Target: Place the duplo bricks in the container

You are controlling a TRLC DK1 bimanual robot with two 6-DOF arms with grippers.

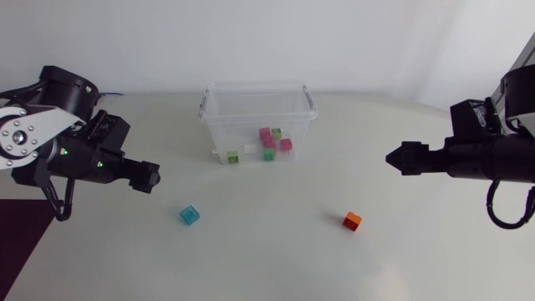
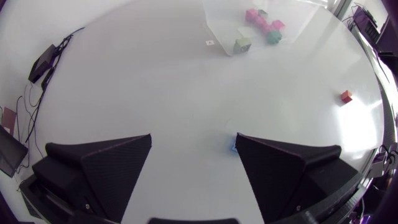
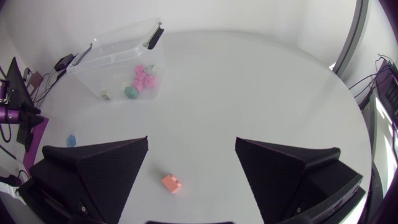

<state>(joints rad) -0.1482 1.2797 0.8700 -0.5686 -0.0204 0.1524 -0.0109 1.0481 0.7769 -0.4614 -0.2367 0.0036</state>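
A clear plastic container stands at the back middle of the table with several pink and green bricks inside. A teal brick lies on the table in front of it to the left, and an orange brick to the right. My left gripper hangs left of the teal brick, open and empty. In the left wrist view the teal brick peeks out beside one finger of that gripper. My right gripper is open above and right of the orange brick, which lies between its fingers' lines.
Cables and a small black box lie near the table's far left edge. The container has handles on its short sides. White tabletop runs between the two loose bricks.
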